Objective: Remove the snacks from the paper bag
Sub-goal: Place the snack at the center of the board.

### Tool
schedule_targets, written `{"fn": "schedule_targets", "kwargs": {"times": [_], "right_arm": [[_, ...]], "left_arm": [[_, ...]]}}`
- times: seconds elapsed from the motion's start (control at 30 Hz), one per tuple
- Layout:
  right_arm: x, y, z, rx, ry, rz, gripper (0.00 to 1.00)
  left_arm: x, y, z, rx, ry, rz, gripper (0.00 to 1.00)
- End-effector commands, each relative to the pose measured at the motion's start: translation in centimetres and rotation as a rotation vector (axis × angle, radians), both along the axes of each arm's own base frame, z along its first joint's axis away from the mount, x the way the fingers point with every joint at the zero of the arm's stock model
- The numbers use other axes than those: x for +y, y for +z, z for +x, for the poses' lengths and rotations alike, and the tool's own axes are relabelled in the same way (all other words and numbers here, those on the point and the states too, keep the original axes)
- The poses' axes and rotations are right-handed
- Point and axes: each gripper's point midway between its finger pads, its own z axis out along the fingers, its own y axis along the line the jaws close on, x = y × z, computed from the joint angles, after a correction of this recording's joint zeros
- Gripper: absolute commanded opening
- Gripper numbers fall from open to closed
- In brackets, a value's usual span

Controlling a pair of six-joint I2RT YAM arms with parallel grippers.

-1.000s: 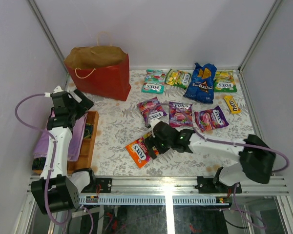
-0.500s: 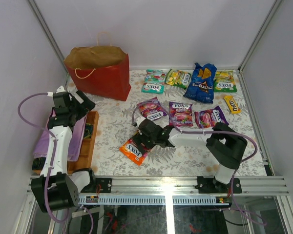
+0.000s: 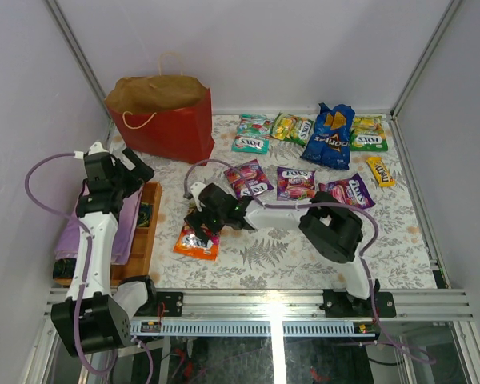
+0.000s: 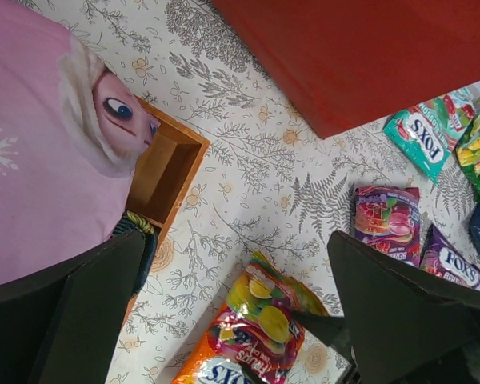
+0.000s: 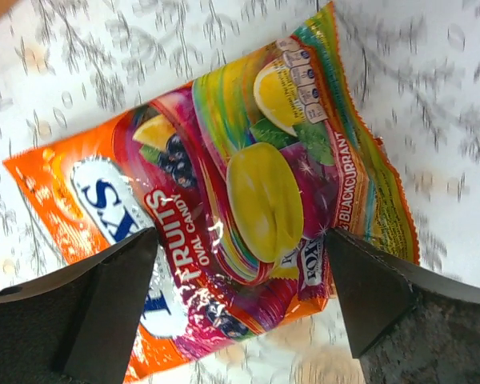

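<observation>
The red paper bag (image 3: 164, 120) stands upright at the back left and also shows in the left wrist view (image 4: 368, 56). Several snacks lie on the table: a blue chip bag (image 3: 330, 138), teal packets (image 3: 252, 134), green-yellow packets (image 3: 292, 128), a yellow bar (image 3: 380, 170) and purple-pink packets (image 3: 296, 184). My right gripper (image 3: 198, 224) reaches far left. Its jaws (image 5: 240, 240) stand wide and grip the near end of an orange packet (image 5: 232, 200) across its width. The packet also shows in the top view (image 3: 194, 242). My left gripper (image 3: 136, 168) is open and empty (image 4: 236, 240), raised over the tray's end.
A wooden tray (image 3: 150, 216) with a folded purple cloth (image 3: 72, 232) over it lies along the left edge, close to the orange packet. The floral tablecloth is bounded by white walls on three sides.
My right gripper has swept left across the table with the orange packet in it, from near the middle to beside the wooden tray. The left arm has hardly moved.
</observation>
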Motion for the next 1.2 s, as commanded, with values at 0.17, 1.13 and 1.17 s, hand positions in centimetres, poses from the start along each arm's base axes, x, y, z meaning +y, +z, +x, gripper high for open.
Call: {"fn": "schedule_targets", "kwargs": {"times": [0.17, 1.13, 1.17], "right_arm": [[0.4, -3.8, 5.8, 0.092, -0.009, -0.024, 0.95], [-1.6, 14.6, 11.6, 0.020, -0.131, 0.528, 0.99], [-2.3, 15.7, 11.3, 0.032, -0.128, 0.573, 0.99]], "left_arm": [[-0.3, -0.5, 0.2, 0.005, -0.039, 0.000, 1.00], [-3.9, 2.2, 1.1, -0.099, -0.229, -0.098, 1.00], [-4.0, 2.7, 1.1, -0.110, -0.236, -0.100, 1.00]]}}
